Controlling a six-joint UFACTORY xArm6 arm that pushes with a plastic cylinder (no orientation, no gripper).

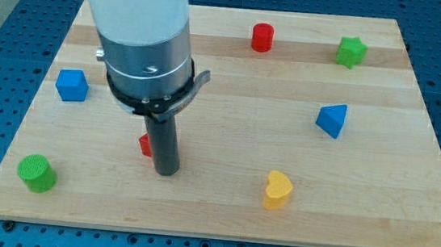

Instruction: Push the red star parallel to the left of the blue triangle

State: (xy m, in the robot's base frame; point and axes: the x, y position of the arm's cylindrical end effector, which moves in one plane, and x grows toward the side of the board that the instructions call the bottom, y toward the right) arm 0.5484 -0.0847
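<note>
The red star (pixel 145 144) lies left of the board's middle, mostly hidden behind my rod; only a small red edge shows. My tip (pixel 166 170) rests on the board just to the right of and slightly below that red piece, touching or nearly touching it. The blue triangle (pixel 331 119) lies far to the view's right, a little higher than the red star.
On the wooden board (pixel 220 213): a blue cube (pixel 72 85) at the left, a green cylinder (pixel 36 172) at the bottom left, a red cylinder (pixel 262 37) at the top, a green star (pixel 351 52) at the top right, a yellow heart (pixel 277 189) at the bottom middle.
</note>
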